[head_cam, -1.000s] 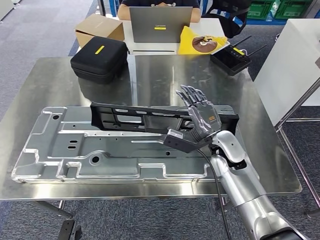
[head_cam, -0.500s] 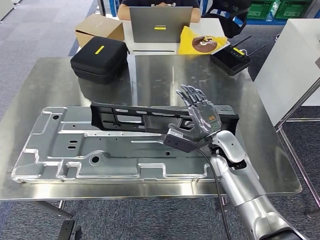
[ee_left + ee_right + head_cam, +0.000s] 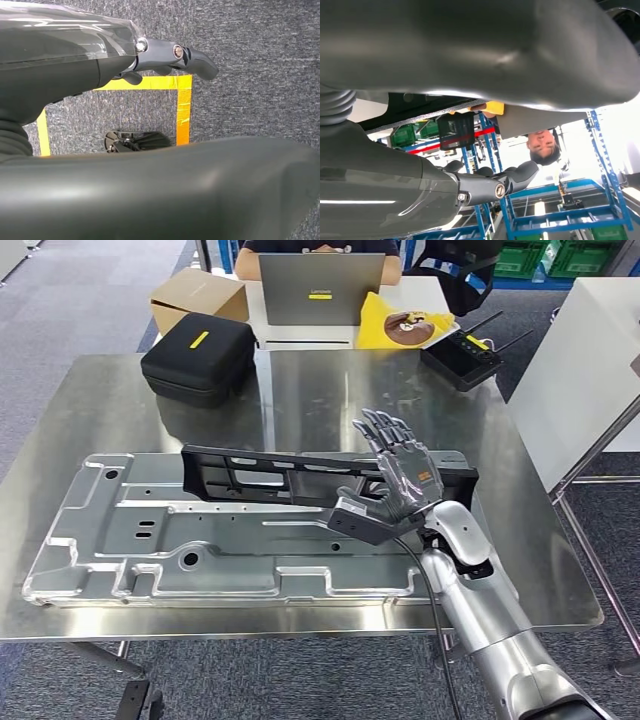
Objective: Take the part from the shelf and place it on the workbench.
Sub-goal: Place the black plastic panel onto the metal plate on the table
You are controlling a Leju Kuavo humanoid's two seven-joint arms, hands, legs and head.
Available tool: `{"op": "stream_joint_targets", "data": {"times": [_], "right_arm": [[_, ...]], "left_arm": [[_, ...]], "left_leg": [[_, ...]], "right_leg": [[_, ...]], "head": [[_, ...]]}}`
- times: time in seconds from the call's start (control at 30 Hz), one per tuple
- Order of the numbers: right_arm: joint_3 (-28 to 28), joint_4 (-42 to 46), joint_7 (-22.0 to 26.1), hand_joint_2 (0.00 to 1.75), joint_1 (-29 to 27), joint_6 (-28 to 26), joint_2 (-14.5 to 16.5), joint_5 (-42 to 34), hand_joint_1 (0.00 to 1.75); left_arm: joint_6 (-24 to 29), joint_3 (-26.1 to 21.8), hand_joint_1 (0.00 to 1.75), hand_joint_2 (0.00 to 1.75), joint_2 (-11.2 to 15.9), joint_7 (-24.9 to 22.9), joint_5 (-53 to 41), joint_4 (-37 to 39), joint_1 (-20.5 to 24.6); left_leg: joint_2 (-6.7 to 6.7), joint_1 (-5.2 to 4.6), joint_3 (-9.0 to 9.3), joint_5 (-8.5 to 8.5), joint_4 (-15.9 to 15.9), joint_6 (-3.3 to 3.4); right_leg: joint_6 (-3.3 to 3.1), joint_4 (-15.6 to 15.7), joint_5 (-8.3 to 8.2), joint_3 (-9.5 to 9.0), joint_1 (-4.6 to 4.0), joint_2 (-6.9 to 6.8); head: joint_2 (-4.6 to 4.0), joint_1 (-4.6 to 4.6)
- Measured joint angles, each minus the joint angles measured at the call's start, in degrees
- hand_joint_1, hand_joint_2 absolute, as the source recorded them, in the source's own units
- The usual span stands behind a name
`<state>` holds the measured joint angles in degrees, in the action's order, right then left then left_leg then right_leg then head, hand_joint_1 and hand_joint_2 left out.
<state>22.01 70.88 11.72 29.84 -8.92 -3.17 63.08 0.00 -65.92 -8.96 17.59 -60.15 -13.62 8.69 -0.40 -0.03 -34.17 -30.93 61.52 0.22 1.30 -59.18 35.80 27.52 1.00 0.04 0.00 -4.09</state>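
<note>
A long black plastic part (image 3: 302,478) is seen lying on the large stamped metal panel (image 3: 151,540) that rests flat on the steel workbench (image 3: 317,390). The part runs across the panel from about a quarter of the way in from its left end to its right end, along the far side. The right hand (image 3: 392,485) is positioned over the right portion of the part, with its fingers (image 3: 377,428) spread and pointing away from the robot and its thumb (image 3: 355,520) stretched toward the left over the panel. Nothing is clasped in it; the hand is released, and whether its palm touches the part cannot be told. In the right wrist view, the thumb (image 3: 497,182) is seen extended with nothing against it.

The left hand (image 3: 166,55) is seen in the left wrist view, above grey carpet (image 3: 256,75) marked with yellow tape (image 3: 183,107). Whether its fingers are spread or clenched cannot be told.

At the far left of the workbench a black zip case (image 3: 198,358) with a yellow label is set. Beyond it, a cardboard box (image 3: 198,295), a grey laptop (image 3: 320,287) and a yellow bag (image 3: 400,325) are seen on a second table, and a black device with antennas (image 3: 462,358) lies at the far right edge of the workbench. A person (image 3: 317,248) is seated behind the laptop.
</note>
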Motion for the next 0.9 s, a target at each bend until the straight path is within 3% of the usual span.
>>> {"op": "stream_joint_targets", "data": {"times": [0.9], "right_arm": [[0.0, 0.0, 0.0, 0.0, 0.0, 0.0, 0.0, 0.0, 0.0]], "left_arm": [[0.0, 0.0, 0.0, 0.0, 0.0, 0.0, 0.0, 0.0, 0.0]], "left_leg": [[0.0, 0.0, 0.0, 0.0, 0.0, 0.0]], "right_leg": [[0.0, 0.0, 0.0, 0.0, 0.0, 0.0]], "head": [[0.0, 0.0]]}}
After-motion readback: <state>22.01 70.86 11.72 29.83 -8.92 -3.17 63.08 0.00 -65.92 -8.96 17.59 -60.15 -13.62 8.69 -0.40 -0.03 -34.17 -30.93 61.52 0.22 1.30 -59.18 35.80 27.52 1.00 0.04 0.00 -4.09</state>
